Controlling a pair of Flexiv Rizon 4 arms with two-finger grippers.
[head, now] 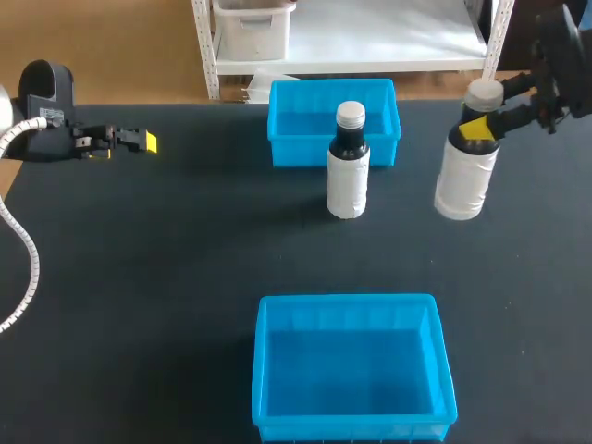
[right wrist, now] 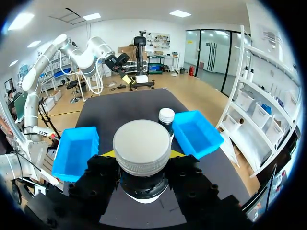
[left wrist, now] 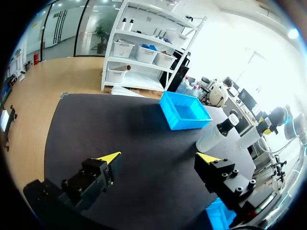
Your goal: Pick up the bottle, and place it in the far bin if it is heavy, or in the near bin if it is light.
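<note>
One of two bottles stands upright on the black table. A white bottle [head: 465, 171] with a grey cap [right wrist: 142, 146] is at the right, and my right gripper [head: 481, 126] is shut on its neck, its yellow tips on either side. Whether its base touches the table I cannot tell. A dark bottle with a white label [head: 348, 166] stands alone just in front of the far bin [head: 296, 153]. The near bin [head: 347, 302] sits at the table's front edge. My left gripper [head: 139, 141] is open and holds nothing at the far left, well away from both bottles.
Both blue bins hold nothing. In the right wrist view the dark bottle [right wrist: 166, 118] stands ahead of the held cap, with the far bin [right wrist: 211, 139] on one side and the near bin [right wrist: 57, 160] on the other. Bare black table lies between my left gripper [left wrist: 158, 157] and the bottles.
</note>
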